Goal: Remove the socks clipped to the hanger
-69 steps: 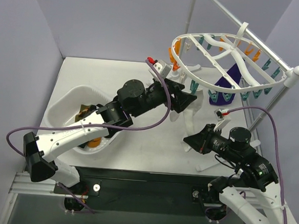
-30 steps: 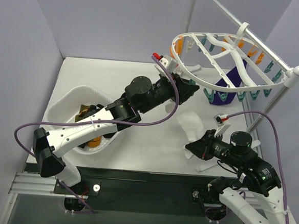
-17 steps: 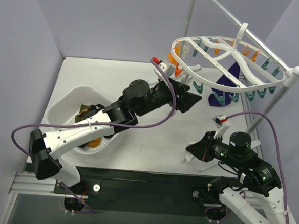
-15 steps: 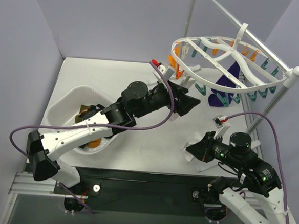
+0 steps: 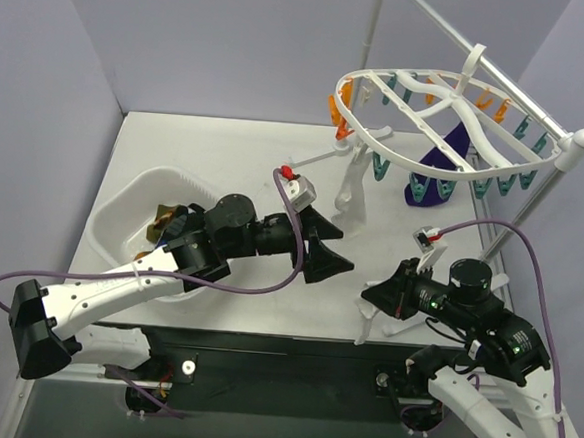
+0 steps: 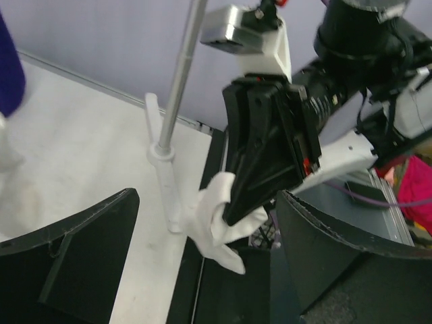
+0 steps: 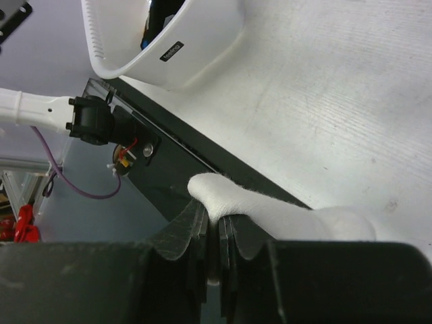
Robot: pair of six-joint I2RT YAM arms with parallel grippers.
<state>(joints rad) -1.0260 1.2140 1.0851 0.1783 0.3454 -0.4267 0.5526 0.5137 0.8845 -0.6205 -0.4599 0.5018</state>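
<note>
**Right gripper** [image 7: 214, 233]: clenched, fingers pinching one end of a white sock [image 7: 270, 214]. The sock's loose end droops below the fingers, over the dark strip at the near edge of the table [image 7: 324, 101].

**Left gripper** [image 5: 338, 254]: released, jaws spread wide, nothing between them. It points toward the right gripper and stands just to that gripper's left, not touching it.

**Beyond the grippers:** the hanger [image 5: 416, 166] hangs above and on the far side of both, hooked on a rail [image 5: 522, 90].
- A second white sock [image 5: 354, 188] hangs clipped at the hanger's left rim, straight beyond the left gripper.
- A dark purple sock [image 5: 433, 184] hangs under the hanger's middle, beyond the right gripper.

**Behind the left gripper:** a white tub [image 5: 123, 202] lies alongside that gripper's arm, with dark and brown fabric [image 5: 167, 216] inside.
</note>
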